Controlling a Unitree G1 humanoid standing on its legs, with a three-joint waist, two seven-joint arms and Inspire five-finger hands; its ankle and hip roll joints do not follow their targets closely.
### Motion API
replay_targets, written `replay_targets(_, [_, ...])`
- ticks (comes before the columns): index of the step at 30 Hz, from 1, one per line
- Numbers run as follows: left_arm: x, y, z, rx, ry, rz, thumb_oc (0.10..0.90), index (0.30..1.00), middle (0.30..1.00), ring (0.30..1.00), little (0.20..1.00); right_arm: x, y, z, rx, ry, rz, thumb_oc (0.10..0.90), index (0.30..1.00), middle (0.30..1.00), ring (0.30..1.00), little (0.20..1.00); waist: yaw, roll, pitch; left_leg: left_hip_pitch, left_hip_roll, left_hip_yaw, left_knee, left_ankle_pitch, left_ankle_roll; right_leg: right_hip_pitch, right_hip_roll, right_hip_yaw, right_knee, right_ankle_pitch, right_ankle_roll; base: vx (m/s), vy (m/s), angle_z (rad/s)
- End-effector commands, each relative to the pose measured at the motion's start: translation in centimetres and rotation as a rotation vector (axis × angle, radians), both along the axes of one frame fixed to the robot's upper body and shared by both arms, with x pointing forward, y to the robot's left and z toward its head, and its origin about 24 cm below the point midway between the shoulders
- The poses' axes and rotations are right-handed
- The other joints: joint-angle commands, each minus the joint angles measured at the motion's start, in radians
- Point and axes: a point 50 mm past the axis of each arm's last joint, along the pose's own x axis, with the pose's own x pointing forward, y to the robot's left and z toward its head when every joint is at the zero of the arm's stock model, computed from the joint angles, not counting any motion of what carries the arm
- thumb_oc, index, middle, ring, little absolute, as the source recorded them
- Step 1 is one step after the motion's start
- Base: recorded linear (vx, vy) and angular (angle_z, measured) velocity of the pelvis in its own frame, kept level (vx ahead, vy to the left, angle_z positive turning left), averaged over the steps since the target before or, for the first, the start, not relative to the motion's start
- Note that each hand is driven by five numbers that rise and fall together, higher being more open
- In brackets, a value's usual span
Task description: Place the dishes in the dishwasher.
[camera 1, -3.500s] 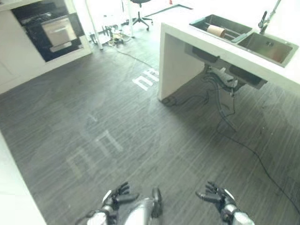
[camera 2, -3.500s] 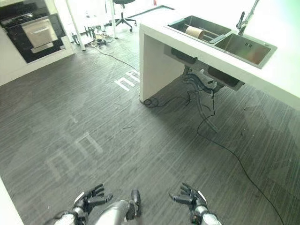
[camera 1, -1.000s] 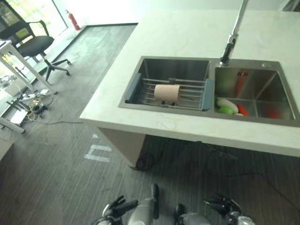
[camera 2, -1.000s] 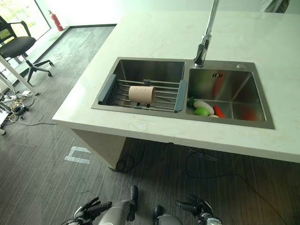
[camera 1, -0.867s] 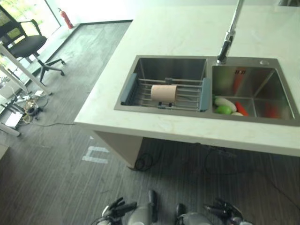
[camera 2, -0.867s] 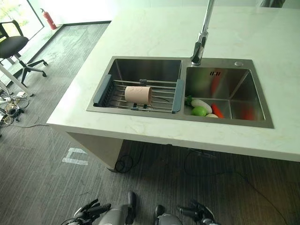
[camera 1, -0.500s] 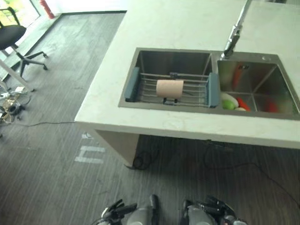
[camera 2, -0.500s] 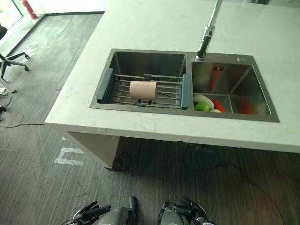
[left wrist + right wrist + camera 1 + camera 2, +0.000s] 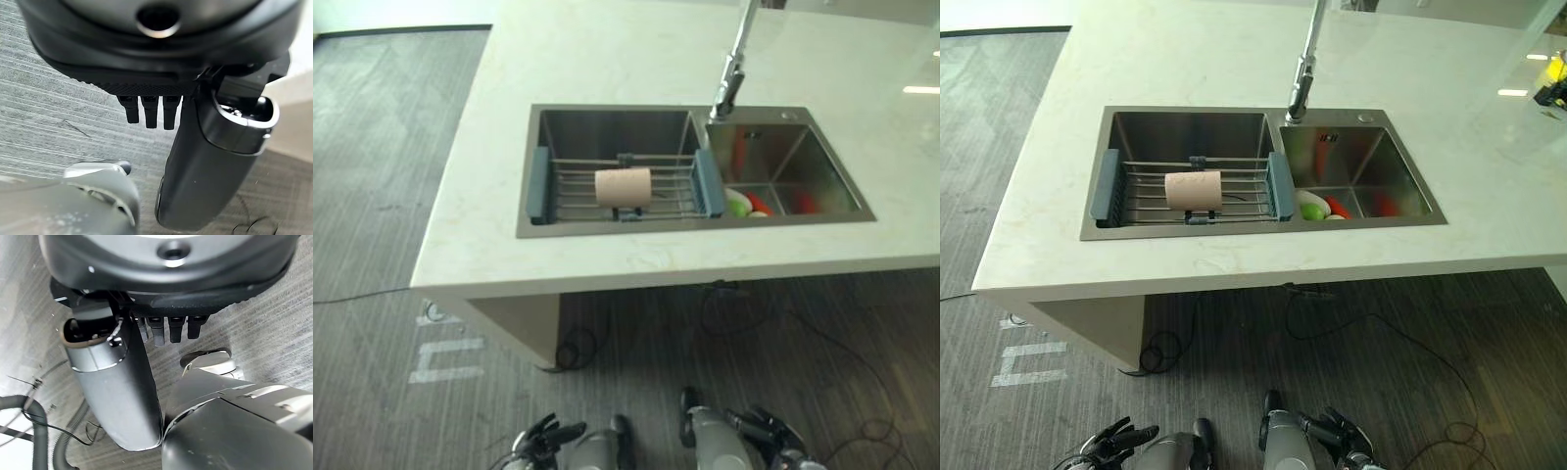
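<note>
A beige cup (image 9: 623, 185) lies on its side on a wire rack (image 9: 570, 186) across the sink's left basin. In the right basin (image 9: 1361, 166) sit a white dish (image 9: 1313, 204), a green piece (image 9: 1310, 212) and a red piece (image 9: 1337, 208). My left hand (image 9: 543, 439) and right hand (image 9: 769, 434) hang low over the floor, well short of the counter. Both are open and hold nothing. The left wrist view has relaxed fingers (image 9: 149, 110) and a thumb (image 9: 210, 161) over grey floor. The right wrist view has that hand's own fingers (image 9: 168, 328) and thumb (image 9: 115, 391), also over floor.
The white counter (image 9: 607, 264) runs across the view with its front edge toward me. A tall tap (image 9: 1304, 73) stands behind the basins. Loose cables (image 9: 573, 345) lie on the grey floor under the counter. White tape marks (image 9: 440, 357) lie on the floor at the left.
The camera has swung, so the sink and counter sit further left in the picture. Both hands stay low, open and empty.
</note>
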Motion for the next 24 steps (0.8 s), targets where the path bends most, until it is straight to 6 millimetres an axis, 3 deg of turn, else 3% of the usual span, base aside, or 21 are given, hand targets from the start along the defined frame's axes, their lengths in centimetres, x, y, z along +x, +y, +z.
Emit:
replay_targets(1, [0.2, -0.1, 0.2, 0.002, -0.051, 0.03, 0.8, 0.9, 0.9, 0.9, 0.9, -0.9, -2.0, 0.3, -0.063, 0.032, 0.039, 0.8, 0.9, 0.9, 0.9, 0.9, -0.015, 0.012, -0.001, 0.095, 0.073, -0.061, -0.034, 0.001, -0.068, 0.11, -0.008, -0.011, -0.069, -0.015, 0.034, 0.12, -0.201, 0.32])
replay_targets(2, [1.2, -0.8, 0.5, -0.016, -0.091, -0.01, 0.8, 0.9, 0.9, 0.9, 0.9, -1.0, -2.5, 0.4, -0.087, 0.042, 0.024, 0.8, 0.9, 0.9, 0.9, 0.9, 0.012, -0.02, 0.018, 0.024, 0.052, -0.1, 0.054, 0.086, -0.084, 0.151, -0.012, 0.029, -0.069, -0.039, 0.002, 0.11, -0.03, 0.17])
replay_targets(3, [1.4, -1.5, 0.4, -0.032, -0.094, -0.058, 0.8, 0.9, 0.9, 0.9, 0.9, -1.0, -3.1, 0.6, -0.085, 0.042, -0.019, 0.8, 0.9, 0.9, 0.9, 0.9, 0.029, 0.009, 0.021, -0.002, 0.039, -0.116, -0.034, 0.092, -0.089, 0.163, 0.001, 0.016, -0.069, -0.053, 0.009, 0.16, 0.044, 0.24])
replay_targets(4, [1.3, -1.8, 0.3, -0.032, -0.085, -0.075, 0.8, 0.9, 0.9, 0.9, 0.9, -1.0, -3.2, 0.6, -0.085, 0.043, -0.016, 0.8, 0.9, 0.9, 0.9, 0.9, 0.03, 0.039, 0.022, -0.043, 0.059, -0.117, -0.034, 0.089, -0.098, 0.176, 0.019, 0.001, -0.069, -0.06, 0.011, 0.15, 0.32, 0.13])
replay_targets(5, [1.1, -2.2, 0.1, -0.033, -0.05, -0.101, 0.8, 0.9, 0.9, 0.9, 0.9, -0.8, -3.1, 0.6, -0.069, 0.036, -0.02, 0.8, 0.9, 0.9, 0.9, 0.9, 0.018, 0.058, 0.009, -0.045, 0.092, -0.101, -0.034, 0.08, -0.105, 0.173, 0.002, -0.039, -0.069, -0.061, 0.016, 0.12, 0.273, 0.26])
replay_targets(7, [0.6, -2.2, -0.2, -0.034, -0.005, -0.068, 0.8, 0.9, 0.9, 0.9, 0.9, -0.6, -3.0, 0.7, -0.044, 0.027, -0.053, 0.8, 0.9, 0.9, 0.9, 0.9, 0.013, 0.069, -0.009, -0.044, 0.094, -0.129, -0.034, 0.055, -0.112, 0.158, -0.014, -0.05, -0.069, -0.057, 0.03, 0.1, 0.187, 0.51])
replay_targets(12, [-2.0, -1.1, -0.9, -0.021, 0.108, -0.039, 0.8, 0.9, 0.9, 0.9, 0.9, -2.4, -1.4, -0.2, 0.103, 0.064, -0.041, 0.8, 0.9, 0.9, 0.9, 0.9, 0.012, 0.062, -0.05, -0.025, 0.1, -0.107, -0.034, 0.005, -0.123, 0.129, -0.076, -0.087, -0.069, -0.041, 0.072, 0.11, 0.042, 0.25])
replay_targets(17, [-3.6, -1.1, -1.3, -0.068, 0.125, 0.05, 0.8, 0.9, 0.9, 0.9, 0.9, -2.7, -0.7, -0.5, 0.117, 0.071, -0.023, 0.8, 0.9, 0.9, 0.9, 0.9, 0.023, 0.05, -0.06, -0.027, 0.093, -0.099, -0.034, -0.009, -0.116, 0.114, -0.087, -0.076, -0.069, -0.037, 0.084, 0.07, 0.004, 0.01])
replay_targets(24, [-1.7, 0.9, 0.0, 0.005, -0.062, 0.24, 0.8, 0.9, 0.9, 0.9, 0.9, -3.4, -1.3, -0.5, 0.083, 0.105, -0.058, 0.8, 0.9, 0.9, 0.9, 0.9, 0.03, 0.057, -0.057, -0.04, 0.094, -0.096, -0.034, -0.009, -0.115, 0.106, -0.098, -0.082, -0.069, -0.038, 0.089, 0.01, 0.002, -0.03])
